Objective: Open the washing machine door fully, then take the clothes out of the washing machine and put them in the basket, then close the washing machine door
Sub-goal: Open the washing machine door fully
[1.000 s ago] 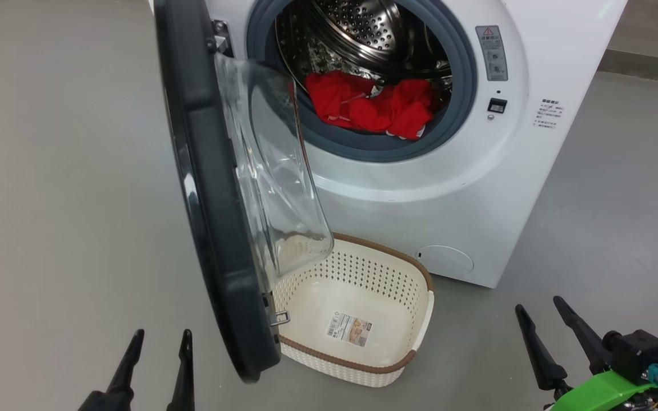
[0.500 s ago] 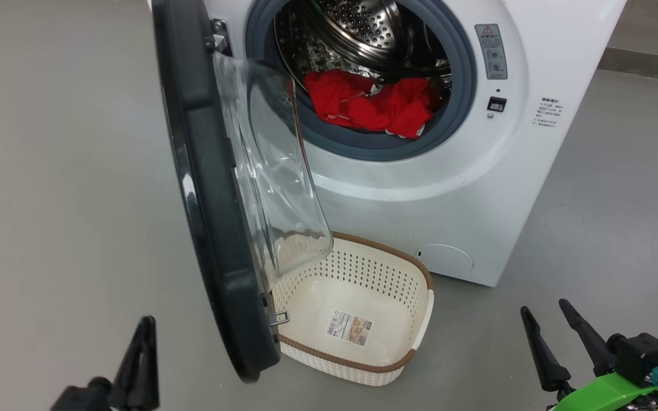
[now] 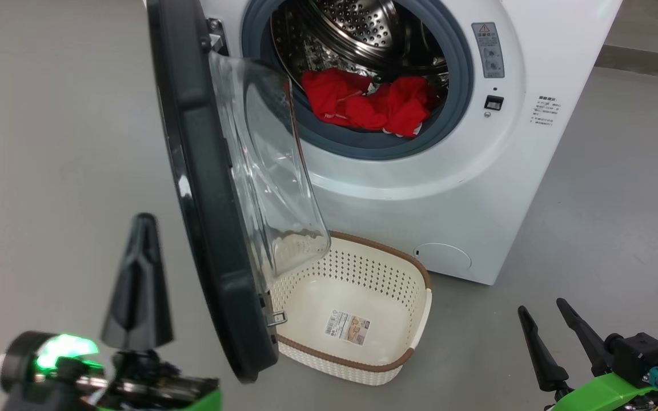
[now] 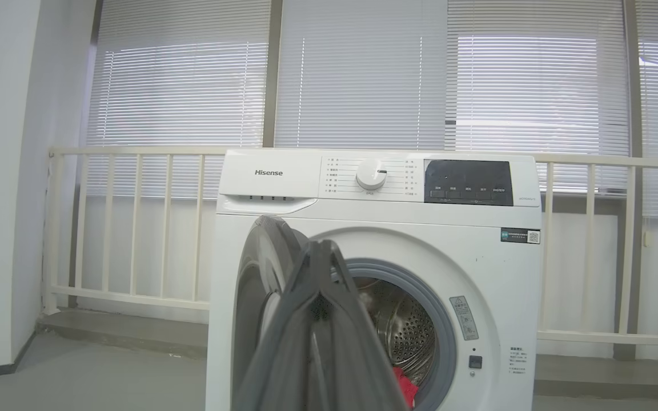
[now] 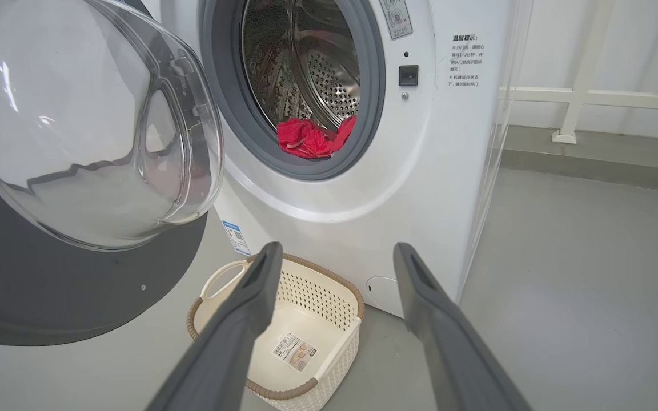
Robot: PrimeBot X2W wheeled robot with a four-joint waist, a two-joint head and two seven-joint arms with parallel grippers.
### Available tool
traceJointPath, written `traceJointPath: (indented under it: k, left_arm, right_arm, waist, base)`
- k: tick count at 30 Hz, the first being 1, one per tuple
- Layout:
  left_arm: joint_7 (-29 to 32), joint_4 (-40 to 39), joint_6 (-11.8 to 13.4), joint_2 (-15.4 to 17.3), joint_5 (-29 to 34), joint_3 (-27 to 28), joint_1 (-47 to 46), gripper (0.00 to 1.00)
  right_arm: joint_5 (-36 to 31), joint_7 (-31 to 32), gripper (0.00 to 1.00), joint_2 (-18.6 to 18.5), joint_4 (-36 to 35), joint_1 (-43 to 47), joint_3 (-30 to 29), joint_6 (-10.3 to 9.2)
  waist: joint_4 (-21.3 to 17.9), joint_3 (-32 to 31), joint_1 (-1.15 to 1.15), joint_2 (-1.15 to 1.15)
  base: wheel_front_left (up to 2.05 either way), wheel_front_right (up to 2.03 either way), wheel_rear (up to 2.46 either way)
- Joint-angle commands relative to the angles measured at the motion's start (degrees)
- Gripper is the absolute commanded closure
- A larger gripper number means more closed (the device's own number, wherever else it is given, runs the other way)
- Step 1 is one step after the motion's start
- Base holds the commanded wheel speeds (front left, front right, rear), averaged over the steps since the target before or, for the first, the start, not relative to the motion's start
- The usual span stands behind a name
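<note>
The white washing machine point(image 3: 466, 188) point(image 4: 272, 240) point(image 5: 420, 188) stands ahead with its black-rimmed door point(image 3: 203, 188) point(image 5: 77, 142) swung out toward me, edge-on in the head view. Red clothes point(image 3: 369, 103) point(image 5: 313, 137) point(image 4: 404, 385) lie at the drum's front lip. The cream basket point(image 3: 363, 362) point(image 5: 337, 342) sits on the floor below the opening, holding just its paper label. My left gripper point(image 3: 145, 220) point(image 4: 320, 245) is shut on nothing, raised left of the door's outer face and apart from it. At the lower right my right gripper point(image 3: 540, 305) point(image 5: 334, 251) stands open.
Grey floor point(image 3: 49, 142) stretches to the left and right of the machine. Behind the machine runs a white railing point(image 4: 135, 228) before blinds-covered windows, with a low ledge point(image 5: 592, 160) along the wall.
My left gripper has closed and risen beside the door's outer face, its wrist with a green light coming into the head view. The right gripper has kept still.
</note>
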Motion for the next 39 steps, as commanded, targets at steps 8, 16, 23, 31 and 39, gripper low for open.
traceJointPath:
  k: [8,16,23,31,39]
  left_arm:
    - [-0.24,1.12,-0.70,0.51,-2.41,-11.18,-0.76,1.00]
    - [-0.24,12.81,-2.38,0.51,-6.21,-14.52,-1.42,1.00]
    - [-0.24,24.14,-3.31,0.51,-7.29,-13.99,-2.83,1.00]
    - [-0.24,31.71,-2.97,0.51,-8.36,-11.89,-5.02,1.00]
    - [-0.24,32.49,-2.42,0.51,-7.99,-9.11,-4.74,1.00]
  right_arm:
    - [-0.46,-0.78,0.00,-1.00,-1.23,-1.16,1.56,0.36]
    - [-0.39,-0.78,0.00,-1.08,-1.17,-1.49,1.88,0.36]
    - [-0.24,-0.78,0.00,-1.22,-1.18,-1.73,2.20,0.36]
    - [-0.21,-0.78,0.00,-1.41,-1.24,-1.99,2.08,0.36]
    - [-0.28,-0.78,0.00,-1.31,-1.73,-2.12,2.06,0.36]
  waist:
    - [-0.55,-0.17,0.00,0.00]
    - [-1.13,-0.07,0.00,0.00]
    - [-1.81,0.33,0.00,0.00]
    - [-1.91,0.77,0.00,0.00]
    - [-1.67,0.75,0.00,0.00]
  base:
    - [0.00,0.00,0.00]
    - [0.00,0.00,0.00]
    - [0.00,0.00,0.00]
    - [0.00,0.00,0.00]
    - [0.00,0.00,0.00]
